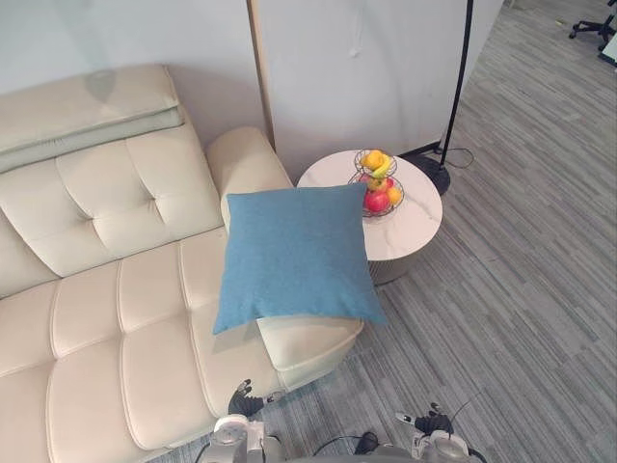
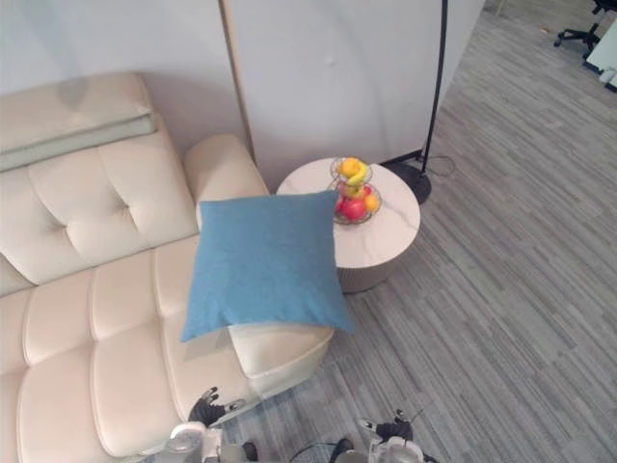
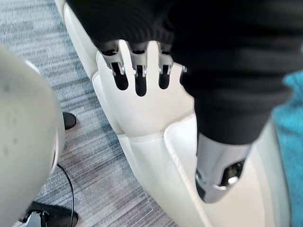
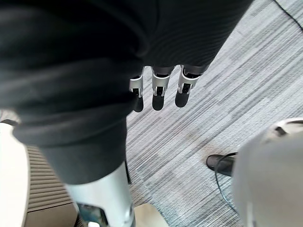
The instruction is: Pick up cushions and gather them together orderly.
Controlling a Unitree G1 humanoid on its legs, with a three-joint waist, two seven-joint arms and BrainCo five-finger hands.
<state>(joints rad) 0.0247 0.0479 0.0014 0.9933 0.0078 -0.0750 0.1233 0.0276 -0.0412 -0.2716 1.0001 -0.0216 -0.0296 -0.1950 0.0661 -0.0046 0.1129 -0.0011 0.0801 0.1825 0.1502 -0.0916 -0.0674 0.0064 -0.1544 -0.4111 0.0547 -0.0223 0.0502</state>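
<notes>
A square blue cushion [image 1: 294, 256] lies flat on the right end of the cream sofa [image 1: 106, 289], its front right corner hanging over the armrest's outer edge; its blue corner [image 3: 293, 123] also shows in the left wrist view. My left hand [image 1: 241, 400] hangs low by the sofa's front corner, fingers [image 3: 137, 75] straight and empty. Over the floor at the bottom right hangs my right hand [image 1: 429, 422], its fingers [image 4: 158, 92] also straight, holding nothing. Both hands are well short of the cushion.
A round white side table [image 1: 415, 227] with a wire fruit basket [image 1: 378, 183] stands right of the sofa. A black floor lamp pole [image 1: 455, 92] and base rise behind it. Grey striped carpet [image 1: 521, 289] spreads to the right. An office chair [image 1: 593, 27] stands far back right.
</notes>
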